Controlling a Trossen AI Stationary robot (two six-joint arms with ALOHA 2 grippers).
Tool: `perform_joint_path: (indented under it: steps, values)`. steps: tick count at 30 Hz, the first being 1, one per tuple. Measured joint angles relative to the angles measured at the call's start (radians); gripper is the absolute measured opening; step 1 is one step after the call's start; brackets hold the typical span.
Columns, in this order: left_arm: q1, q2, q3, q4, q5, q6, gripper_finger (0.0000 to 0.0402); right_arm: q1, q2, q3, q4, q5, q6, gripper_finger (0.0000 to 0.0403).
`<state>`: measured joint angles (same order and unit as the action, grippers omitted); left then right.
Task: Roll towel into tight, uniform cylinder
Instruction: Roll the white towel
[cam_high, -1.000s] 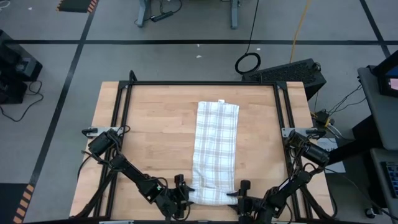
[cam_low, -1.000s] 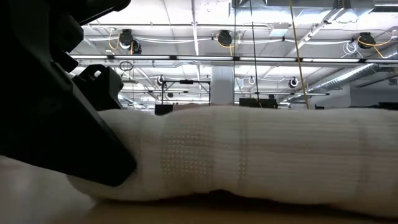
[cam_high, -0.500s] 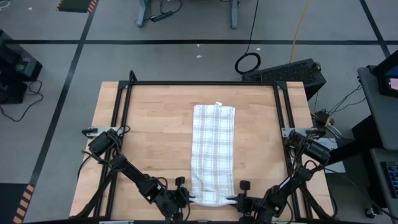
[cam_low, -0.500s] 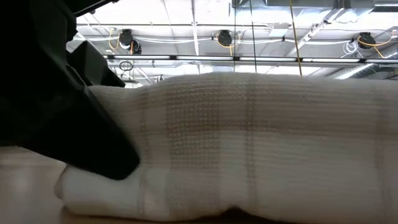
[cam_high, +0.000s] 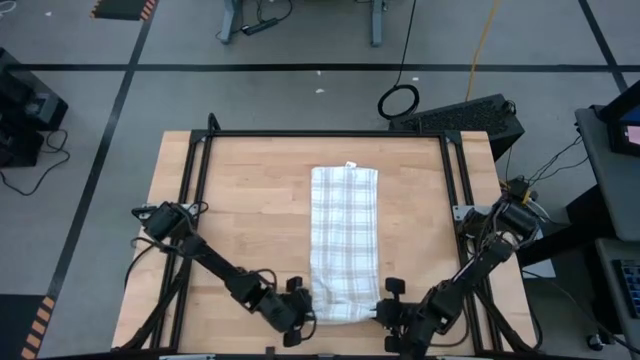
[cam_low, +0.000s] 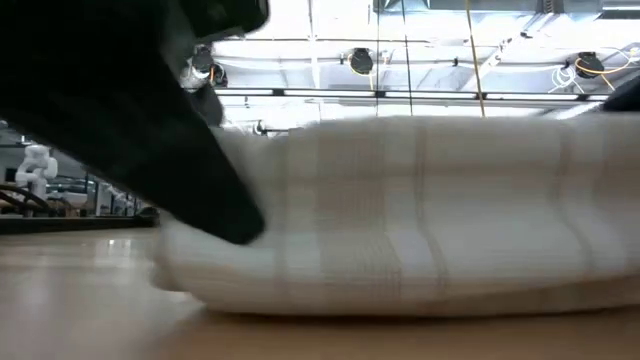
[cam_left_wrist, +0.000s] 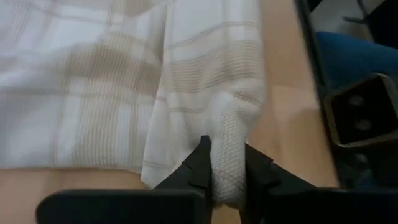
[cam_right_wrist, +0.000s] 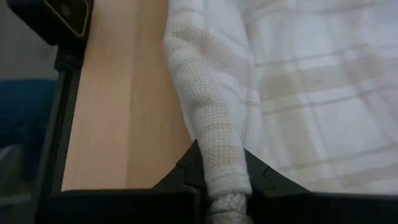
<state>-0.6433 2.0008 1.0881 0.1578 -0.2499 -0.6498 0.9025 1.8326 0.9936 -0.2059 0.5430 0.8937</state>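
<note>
Two pincers, left pincer (cam_high: 300, 318) and right pincer (cam_high: 385, 312), each clamp a near corner of the towel (cam_high: 345, 240), which stretches long toward the far side of the desk (cam_high: 250, 200).

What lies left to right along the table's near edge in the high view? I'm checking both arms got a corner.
Left gripper → towel → right gripper, each gripper pinching a near corner.
</note>
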Motion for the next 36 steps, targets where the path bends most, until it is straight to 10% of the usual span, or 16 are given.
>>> perform_joint_path:
  steps: [12, 36]
  values:
    - [0.091, -0.066, 0.000, -0.004, 0.205, -0.123, 0.0049, -0.044, -0.156, -0.001, -0.053, -0.176, 0.046, 0.0035]
    - [0.109, -0.065, 0.001, 0.031, 0.033, -0.096, 0.0050, 0.031, -0.154, -0.225, 0.180, -0.021, 0.060, 0.0036]
